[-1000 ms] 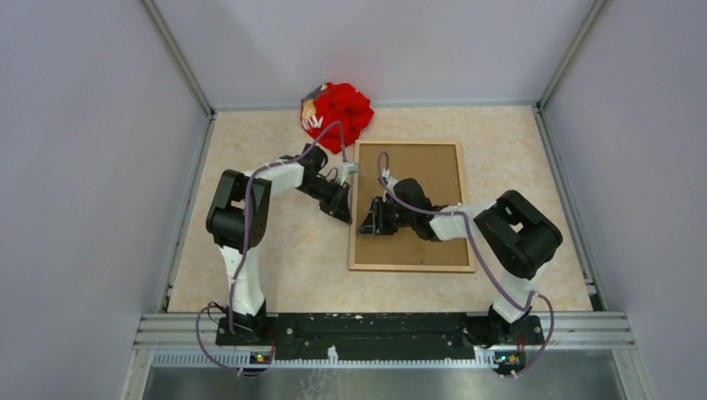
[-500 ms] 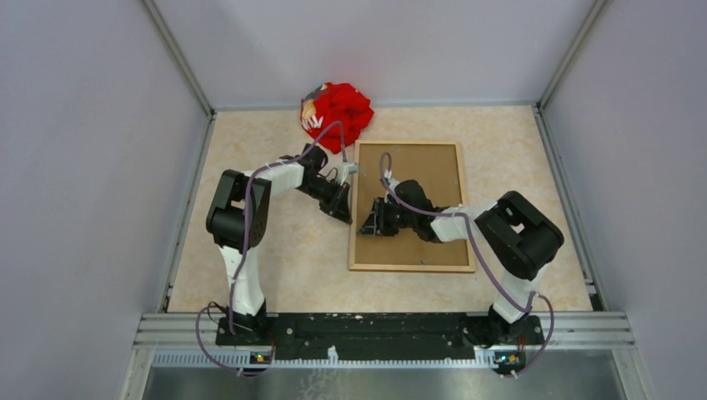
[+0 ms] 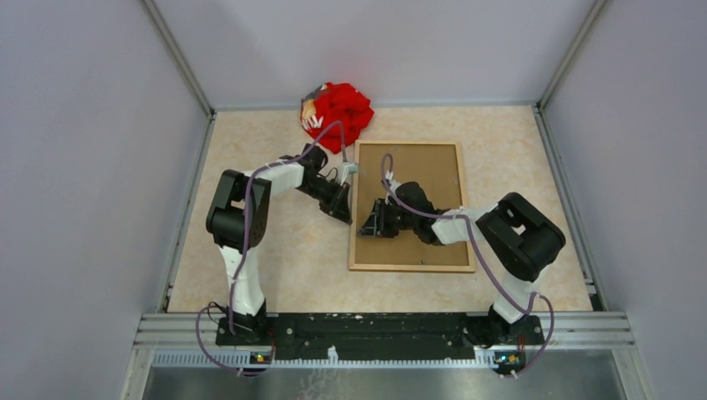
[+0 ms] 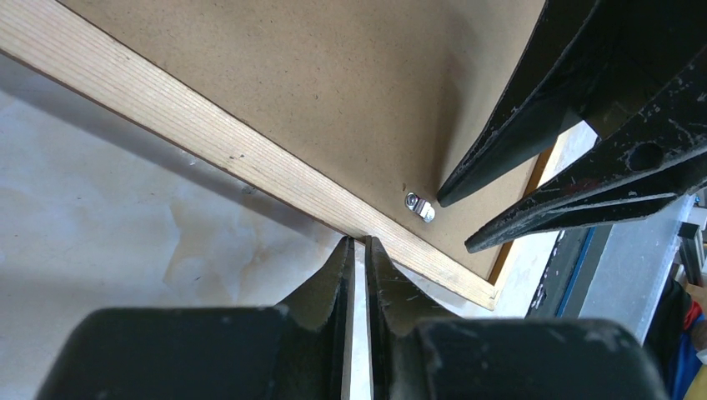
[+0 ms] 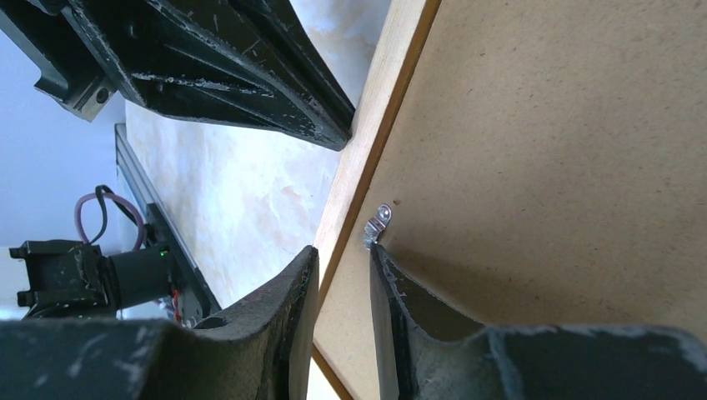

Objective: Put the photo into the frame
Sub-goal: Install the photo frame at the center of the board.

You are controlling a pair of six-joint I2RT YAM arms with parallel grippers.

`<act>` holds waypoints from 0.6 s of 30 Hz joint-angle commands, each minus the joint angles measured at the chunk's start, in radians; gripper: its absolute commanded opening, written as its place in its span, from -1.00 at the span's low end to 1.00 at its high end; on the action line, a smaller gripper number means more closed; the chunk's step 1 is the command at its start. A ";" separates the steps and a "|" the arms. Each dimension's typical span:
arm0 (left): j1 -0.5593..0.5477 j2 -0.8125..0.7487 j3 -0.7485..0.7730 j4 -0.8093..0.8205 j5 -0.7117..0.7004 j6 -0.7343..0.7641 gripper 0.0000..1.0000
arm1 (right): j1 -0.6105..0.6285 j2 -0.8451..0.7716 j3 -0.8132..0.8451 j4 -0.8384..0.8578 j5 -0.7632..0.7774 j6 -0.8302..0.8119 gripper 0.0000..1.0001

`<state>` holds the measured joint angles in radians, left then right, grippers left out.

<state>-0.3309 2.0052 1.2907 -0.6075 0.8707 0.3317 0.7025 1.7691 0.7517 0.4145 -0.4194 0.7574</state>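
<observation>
Two robot arms meet at the left rail of the wooden picture frame (image 3: 408,267), which lies face down on the marbled table (image 3: 267,250) with its brown backing board (image 3: 433,179) uppermost. The left gripper (image 4: 358,242) has its fingers pressed together, tips against the rail's outer edge and holding nothing. The right gripper (image 5: 343,254) has its fingers slightly apart over the rail's inner edge, gripping nothing, one tip just short of a small metal retaining clip (image 5: 377,225).

The photo shows in no view, and whether it already lies beneath the board cannot be told.

The clip is small and sits flat, so a fingertip could skid off it and scrape the board. A sideways push could also shift the frame across the smooth table if the left gripper's brace slips off the rail. The two sets of fingers work close together and a careless sweep could bring them into contact.

A crumpled red cloth (image 3: 338,112) lies at the far edge of the table, just beyond the frame's far left corner and apart from the work. Nothing else crowds the frame.
</observation>
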 commanded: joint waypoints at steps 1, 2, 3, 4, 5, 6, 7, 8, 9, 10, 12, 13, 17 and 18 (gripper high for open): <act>-0.005 -0.028 0.000 0.018 -0.031 0.035 -0.73 | 0.023 0.021 0.015 0.056 0.001 0.011 -0.41; -0.005 -0.029 0.001 0.018 -0.032 0.037 -0.74 | 0.023 0.026 0.020 0.058 -0.001 0.011 -0.41; -0.005 -0.029 0.001 0.019 -0.032 0.037 -0.74 | 0.022 0.030 0.024 0.057 -0.003 0.010 -0.41; -0.005 -0.029 0.001 0.019 -0.032 0.037 -0.74 | 0.023 0.034 0.030 0.058 -0.005 0.010 -0.41; -0.005 -0.029 0.001 0.019 -0.032 0.038 -0.74 | 0.024 0.037 0.035 0.057 -0.006 0.012 -0.42; -0.005 -0.029 0.001 0.017 -0.033 0.038 -0.74 | 0.024 0.041 0.040 0.057 -0.007 0.013 -0.41; -0.005 -0.029 0.001 0.017 -0.033 0.038 -0.74 | 0.026 0.044 0.043 0.058 -0.008 0.013 -0.41; -0.005 -0.029 0.001 0.017 -0.032 0.038 -0.74 | 0.026 0.048 0.048 0.058 -0.008 0.014 -0.42; -0.005 -0.029 0.001 0.017 -0.032 0.038 -0.74 | 0.025 0.050 0.050 0.058 -0.007 0.015 -0.41; -0.005 -0.029 0.001 0.019 -0.032 0.038 -0.74 | 0.026 0.051 0.052 0.057 -0.006 0.016 -0.41; -0.005 -0.029 0.001 0.018 -0.030 0.039 -0.74 | 0.026 0.052 0.052 0.059 0.000 0.016 -0.42; -0.005 -0.029 0.000 0.019 -0.031 0.039 -0.74 | 0.026 0.055 0.053 0.060 0.002 0.018 -0.41; -0.005 -0.028 0.002 0.017 -0.030 0.038 -0.74 | 0.027 0.062 0.057 0.069 0.015 0.023 -0.42; -0.005 -0.027 0.001 0.017 -0.028 0.038 -0.74 | 0.027 0.069 0.060 0.070 0.015 0.023 -0.42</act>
<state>-0.3309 2.0048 1.2907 -0.6079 0.8707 0.3355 0.7120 1.8088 0.7689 0.4530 -0.4381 0.7841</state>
